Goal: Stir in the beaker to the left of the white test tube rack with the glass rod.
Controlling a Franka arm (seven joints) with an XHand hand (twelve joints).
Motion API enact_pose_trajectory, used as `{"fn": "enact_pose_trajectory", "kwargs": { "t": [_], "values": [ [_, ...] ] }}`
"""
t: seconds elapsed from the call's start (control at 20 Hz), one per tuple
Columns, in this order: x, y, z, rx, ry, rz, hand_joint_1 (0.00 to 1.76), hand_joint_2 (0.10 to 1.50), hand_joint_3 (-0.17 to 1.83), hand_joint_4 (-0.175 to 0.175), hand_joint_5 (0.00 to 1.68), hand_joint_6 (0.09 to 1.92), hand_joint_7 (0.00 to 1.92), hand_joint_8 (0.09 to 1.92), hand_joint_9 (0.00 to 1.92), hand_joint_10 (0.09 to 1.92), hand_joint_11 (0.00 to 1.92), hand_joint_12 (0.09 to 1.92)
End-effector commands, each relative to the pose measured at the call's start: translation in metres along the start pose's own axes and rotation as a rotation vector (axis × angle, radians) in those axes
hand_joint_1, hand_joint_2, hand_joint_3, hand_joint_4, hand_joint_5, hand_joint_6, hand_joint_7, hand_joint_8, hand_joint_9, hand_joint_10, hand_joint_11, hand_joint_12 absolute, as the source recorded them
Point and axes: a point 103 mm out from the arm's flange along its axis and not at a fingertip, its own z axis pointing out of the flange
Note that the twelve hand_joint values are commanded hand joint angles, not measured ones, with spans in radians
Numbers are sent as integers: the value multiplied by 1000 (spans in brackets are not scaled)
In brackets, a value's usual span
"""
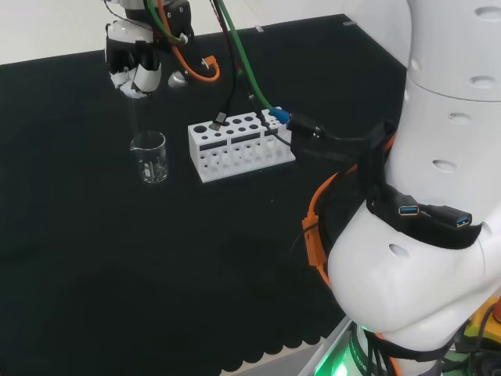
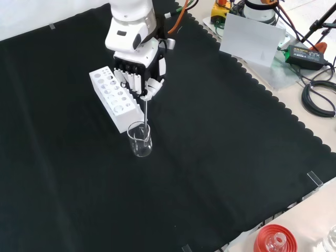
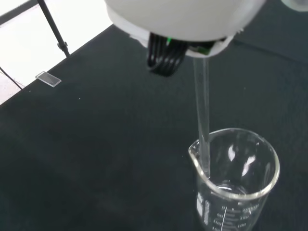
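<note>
A clear glass beaker stands on the black cloth, left of the white test tube rack in the head view. My hand hovers above the beaker, its fingers curled round a thin glass rod. The rod hangs straight down, and its lower end dips inside the beaker near the spout side of the rim.
The arm's white links take up the head view's right. In the front view, a red ribbed stand with glassware sits at the near edge, and cables and a power brick lie off the cloth at upper right.
</note>
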Motion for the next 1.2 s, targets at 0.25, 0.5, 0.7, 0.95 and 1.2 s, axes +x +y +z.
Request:
{"fn": "enact_pose_trajectory", "kwargs": {
  "t": [0.25, 0.5, 0.7, 0.95, 1.2],
  "values": [
    [-41, 4, 7, 9, 5, 6, 1331, 578, 819, -175, 1203, 657, 1345, 837, 1686, 522, 1563, 669],
    [-45, -13, 10, -15, 21, 24, 1331, 579, 817, -175, 1203, 655, 1345, 836, 1685, 521, 1562, 669],
    [-38, -21, 9, -10, 20, 28, 1331, 579, 816, -175, 1204, 654, 1345, 836, 1686, 520, 1562, 670],
    [-34, -33, 6, 11, 21, 25, 1331, 580, 815, -175, 1204, 653, 1344, 836, 1686, 520, 1562, 670],
    [-16, -19, 6, 16, 17, 3, 1331, 580, 814, -175, 1204, 652, 1345, 835, 1685, 519, 1562, 670]
  ]
}}
